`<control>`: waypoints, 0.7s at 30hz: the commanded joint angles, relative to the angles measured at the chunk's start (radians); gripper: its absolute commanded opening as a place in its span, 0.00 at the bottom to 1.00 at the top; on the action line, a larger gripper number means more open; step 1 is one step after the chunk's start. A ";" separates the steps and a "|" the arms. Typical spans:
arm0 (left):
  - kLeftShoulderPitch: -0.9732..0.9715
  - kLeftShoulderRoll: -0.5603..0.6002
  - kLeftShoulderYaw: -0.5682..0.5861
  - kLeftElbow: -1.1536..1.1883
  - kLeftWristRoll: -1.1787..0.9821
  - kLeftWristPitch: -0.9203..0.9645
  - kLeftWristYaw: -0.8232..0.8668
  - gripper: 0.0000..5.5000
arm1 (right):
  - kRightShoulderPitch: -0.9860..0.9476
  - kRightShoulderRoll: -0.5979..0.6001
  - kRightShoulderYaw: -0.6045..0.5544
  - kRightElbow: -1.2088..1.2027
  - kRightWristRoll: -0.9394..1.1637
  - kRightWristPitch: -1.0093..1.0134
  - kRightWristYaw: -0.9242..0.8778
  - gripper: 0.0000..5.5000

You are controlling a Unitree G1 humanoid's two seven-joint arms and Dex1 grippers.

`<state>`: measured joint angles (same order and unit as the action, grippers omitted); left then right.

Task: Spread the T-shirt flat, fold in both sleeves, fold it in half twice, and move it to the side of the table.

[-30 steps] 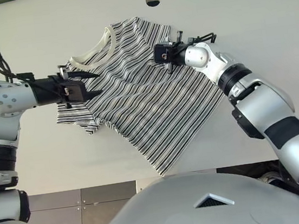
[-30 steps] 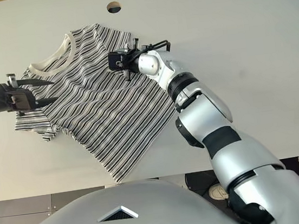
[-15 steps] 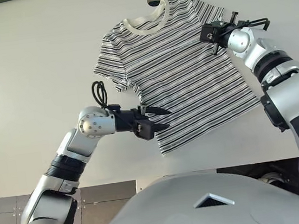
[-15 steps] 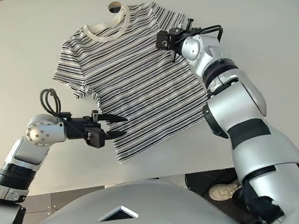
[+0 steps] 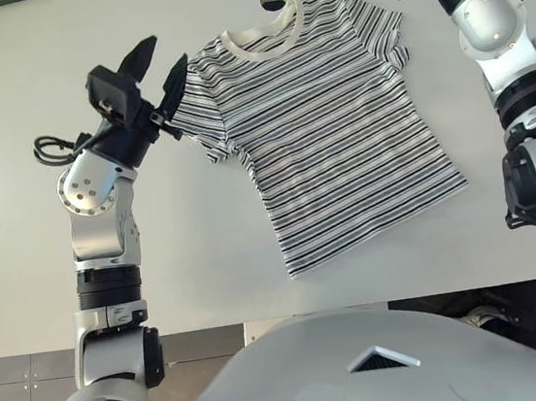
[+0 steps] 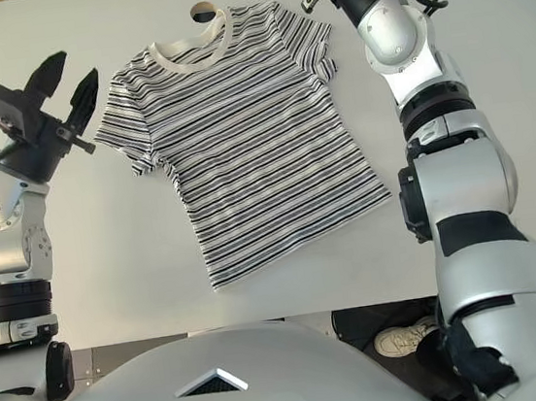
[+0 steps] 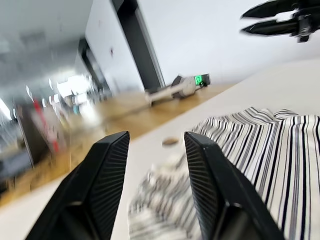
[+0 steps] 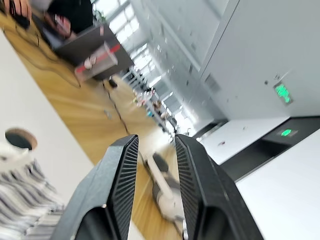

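T-shirt [image 5: 322, 125], striped, lies spread flat near the centre of the white table [image 5: 206, 257]. Its collar [image 5: 267, 36] points to 12 o'clock, just beside a round hole [image 5: 272, 0] in the table top. The hem lies toward 6 o'clock, skewed slightly toward 5. Both sleeves are unfolded: the left sleeve [image 5: 204, 120] extends toward 9 o'clock and the right sleeve [image 5: 379, 30] toward 2 o'clock.

Left gripper [image 5: 162, 57] hangs at 10 o'clock of the shirt, above the table and just beside the left sleeve. Its fingers [image 7: 112, 170] are partly open and hold nothing.

Right gripper [image 8: 156, 142] sits at 1 o'clock of the shirt, beyond the right sleeve and lifted off the cloth. Its fingers [image 8: 122, 175] stand a narrow gap apart and hold nothing.
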<state>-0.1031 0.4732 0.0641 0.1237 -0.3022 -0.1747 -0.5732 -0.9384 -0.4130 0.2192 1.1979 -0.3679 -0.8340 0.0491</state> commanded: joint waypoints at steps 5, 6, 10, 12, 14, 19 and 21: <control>-0.051 -0.035 0.197 0.190 -0.221 0.418 0.091 0.37 | 0.024 -0.005 -0.010 -0.067 0.024 -0.060 0.048 0.25; -0.054 -0.039 0.210 0.203 -0.245 0.472 0.095 0.37 | 0.025 -0.003 -0.008 -0.072 0.021 -0.061 0.050 0.25; -0.044 -0.048 0.211 0.228 -0.266 0.646 0.110 0.37 | 0.024 0.009 -0.001 -0.089 0.015 -0.063 0.057 0.25; -0.041 -0.044 0.200 0.239 -0.257 0.708 0.110 0.37 | 0.028 0.015 0.004 -0.096 0.008 -0.063 0.055 0.25; -0.046 -0.038 0.184 0.255 -0.241 0.755 0.099 0.37 | 0.031 0.022 0.013 -0.100 -0.002 -0.058 0.052 0.25; -0.082 -0.037 0.134 0.270 -0.200 0.807 0.078 0.37 | 0.032 0.036 0.024 -0.096 -0.013 -0.047 0.045 0.25; -0.102 -0.045 0.117 0.275 -0.190 0.821 0.073 0.37 | 0.035 0.041 0.028 -0.095 -0.015 -0.045 0.043 0.25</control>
<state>-0.2100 0.4424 0.2187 0.3673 -0.5231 0.5898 -0.5006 -0.9129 -0.3794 0.2396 1.1084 -0.3703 -0.8895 0.0920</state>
